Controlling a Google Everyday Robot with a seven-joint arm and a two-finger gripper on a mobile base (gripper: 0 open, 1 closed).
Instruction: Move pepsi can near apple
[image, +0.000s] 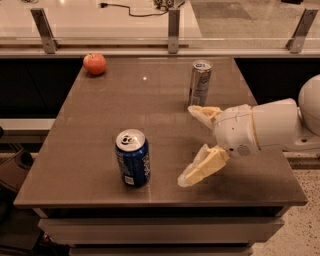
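A: None of the task looks done. The pepsi can (133, 159) stands upright toward the near edge of the surface (90, 125), well apart from the apple (94, 64) in the far left corner.

B: And the end effector (187, 145)?

A: It hangs just right of the pepsi can, its fingers spread wide, holding nothing and not touching the can.

B: So what is left?

A: Everything, by the look of it: grip the can, carry it far and left, set it beside the apple. The slim silver can (200, 82) at the far right stands outside that path.

claw (188, 146) over table (100, 110), arm (280, 125) cut off right
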